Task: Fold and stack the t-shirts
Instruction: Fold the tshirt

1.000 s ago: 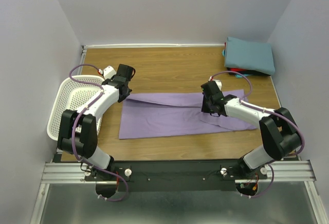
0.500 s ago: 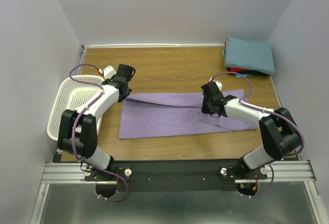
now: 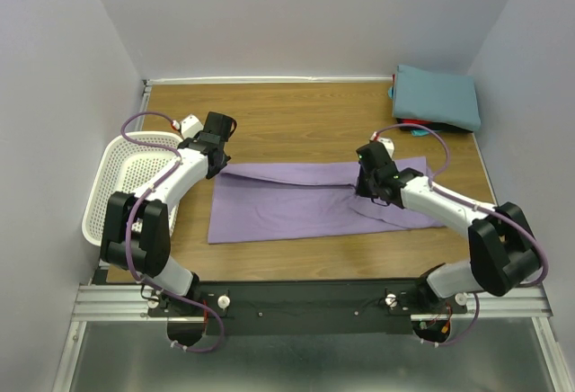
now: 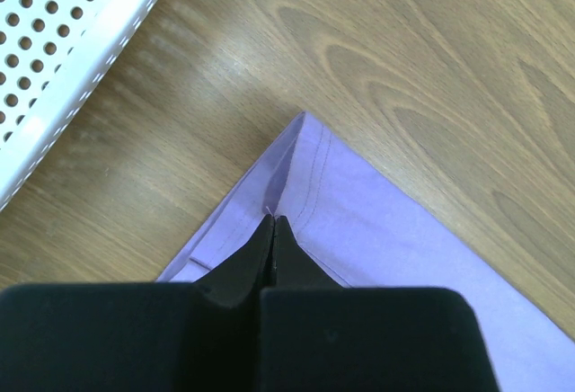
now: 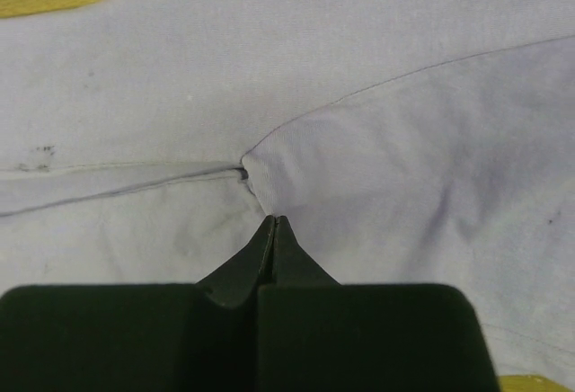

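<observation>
Table [image 3: 296, 113] is lying open across the upper middle; white basket [image 3: 117, 194] is blocking the left, folded t-shirts [image 3: 437, 95] are crowding the upper right.

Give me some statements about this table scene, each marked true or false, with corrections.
1. The white basket stands at the left side of the table. True.
2. The teal t-shirt lies folded on a red t-shirt in the far right corner. True.
3. The lavender t-shirt lies in the basket. False: it lies spread on the table.
4. Both grippers are open. False: the left gripper and the right gripper are shut on the lavender t-shirt.
</observation>
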